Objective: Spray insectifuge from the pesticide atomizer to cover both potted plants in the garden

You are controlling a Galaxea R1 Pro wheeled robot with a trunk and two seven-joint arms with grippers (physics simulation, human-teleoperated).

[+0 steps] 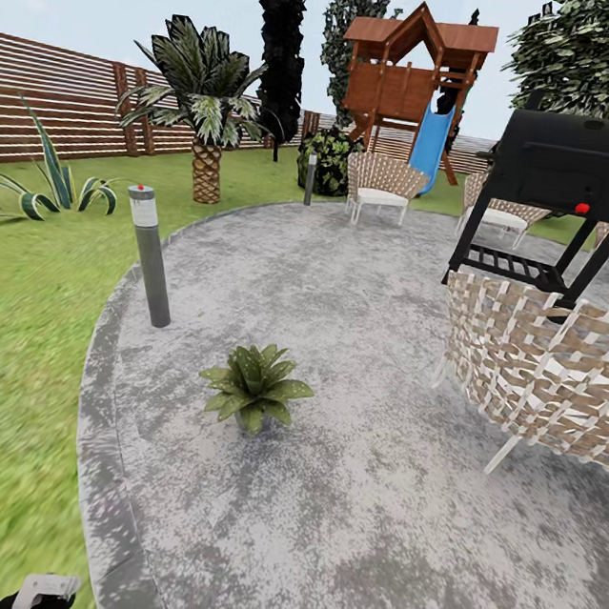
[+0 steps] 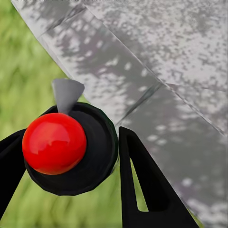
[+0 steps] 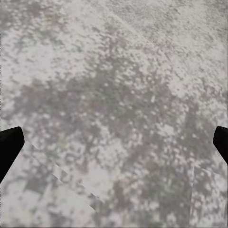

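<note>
Pesticide atomizer point(image 2: 66, 147) end-on, nozzle toward paving point(image 2: 156, 61).

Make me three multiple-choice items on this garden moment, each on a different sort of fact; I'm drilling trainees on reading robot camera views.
1. Where does the potted plant stand?
A. on the grass
B. on the round grey paving
C. on a chair

2. What colour is the slide on the wooden play tower?
A. blue
B. yellow
C. red

3. What is the state of the left gripper?
A. open over bare grass
B. shut on nothing
C. shut on the pesticide atomizer

Answers: 1 B, the head view shows it on the paving near the post lamp. 2 A, it is plainly blue. 3 C, the left wrist view shows both fingers against the red-topped bottle.
</note>
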